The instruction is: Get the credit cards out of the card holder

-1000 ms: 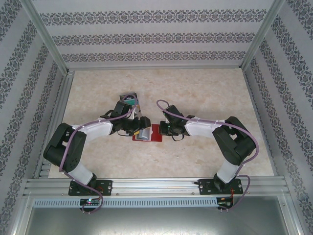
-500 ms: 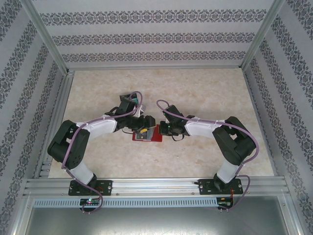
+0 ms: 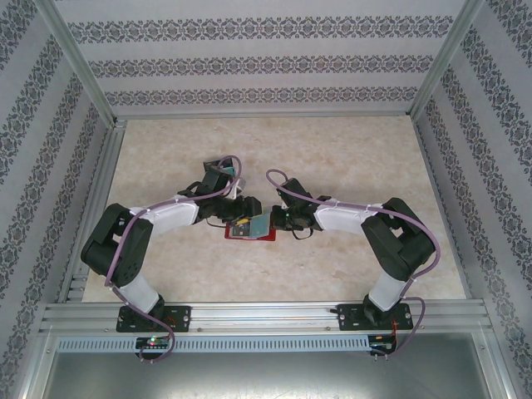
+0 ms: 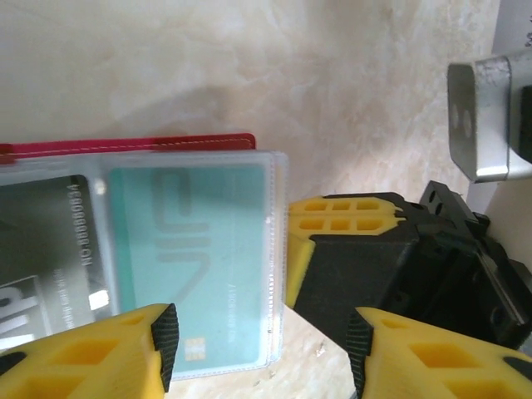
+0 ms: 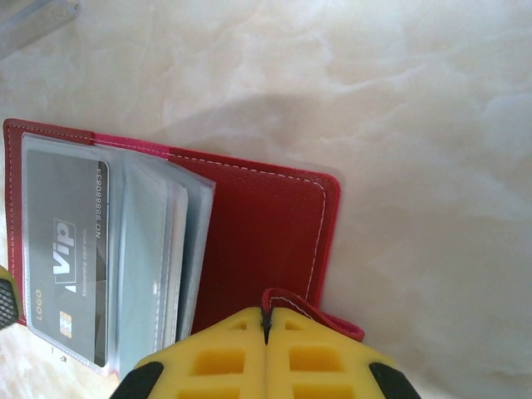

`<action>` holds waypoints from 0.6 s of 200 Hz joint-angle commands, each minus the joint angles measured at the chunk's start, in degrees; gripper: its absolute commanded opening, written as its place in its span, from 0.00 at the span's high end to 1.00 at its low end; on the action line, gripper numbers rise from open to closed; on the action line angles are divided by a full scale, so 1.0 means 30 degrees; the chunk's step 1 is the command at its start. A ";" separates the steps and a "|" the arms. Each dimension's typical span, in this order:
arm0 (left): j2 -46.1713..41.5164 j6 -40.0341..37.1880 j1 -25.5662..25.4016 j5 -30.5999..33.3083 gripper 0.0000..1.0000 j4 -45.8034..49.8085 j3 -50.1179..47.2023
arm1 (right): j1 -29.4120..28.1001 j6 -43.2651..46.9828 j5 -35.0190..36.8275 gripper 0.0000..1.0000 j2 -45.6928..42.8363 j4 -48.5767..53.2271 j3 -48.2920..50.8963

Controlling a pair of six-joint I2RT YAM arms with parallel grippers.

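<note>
Holder [image 3: 268,234] lies open on the tabletop [image 5: 416,125] between the two arms, red cover down, clear sleeves fanned on top.

Right pincer [image 5: 266,328] is clenched, tips together on the tab [image 5: 320,314] at the holder's right edge. Can't tell from the wrist view whether it nips the tab or just presses it flat. Either way it's the anchor.

Left pincer [image 4: 262,349] is released and grips nothing. Its jaws stand apart, straddling the outer corner of the top sleeve [image 4: 278,191]. Teal card [image 4: 195,249] sits fully inside that sleeve. A grey VIP card [image 5: 66,249] is in the sleeve at the holder's left end.

Step in hand, my read: turn the sleeves open and let go, leaving the teal card in its sleeve. Notes for taking a card out:
- Closing as placed would bite sleeve plus card together, which drags the whole holder instead of freeing the card. Go to the sleeve's open edge and take only the card's lip there.
- If no lip shows, pinch lightly through the plastic, walk the card toward the opening, then regrip on bare card.
- Pull flat, in the sleeve's plane, away from the holder. Lifting flexes the sleeve stack and the card binds.
- Anchor must oppose the pull. If the holder creeps, stop and re-pin it.
- Clearance is tight. The right pincer's finger sits just beside the sleeve edge, near the left jaws, so avoid a clash.
- Use moderate squeeze. The card and plastic look slick, so too little slips and too much bows the card.
</note>
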State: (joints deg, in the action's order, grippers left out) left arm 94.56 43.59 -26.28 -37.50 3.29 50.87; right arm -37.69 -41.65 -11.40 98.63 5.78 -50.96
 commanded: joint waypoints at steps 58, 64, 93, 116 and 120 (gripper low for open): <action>-0.1146 -0.1511 0.2208 0.3130 0.69 0.3081 -0.1640 | -0.0026 0.0650 0.2143 0.77 -0.1874 0.2232 -0.0341; -0.1168 -0.1536 0.2267 0.3163 0.70 0.3014 -0.1811 | -0.0097 0.0766 0.2187 0.76 -0.2067 0.2343 -0.0490; -0.0945 -0.1555 0.2291 0.3016 0.70 0.2677 -0.2226 | -0.0739 0.1146 0.2516 0.65 -0.2089 0.3385 -0.1714; -0.0501 -0.1259 0.2292 0.2730 0.71 0.2256 -0.2427 | -0.1034 0.0860 0.1999 0.62 -0.1371 0.3133 -0.2147; -0.0469 -0.1142 0.2300 0.2702 0.71 0.2202 -0.2510 | -0.1034 0.0814 0.1831 0.62 -0.1212 0.3115 -0.2203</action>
State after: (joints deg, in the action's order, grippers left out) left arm 92.05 40.47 -19.86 -29.08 10.07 44.53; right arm -39.77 -39.27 -5.67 93.45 13.56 -55.46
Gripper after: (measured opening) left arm 0.294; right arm 0.370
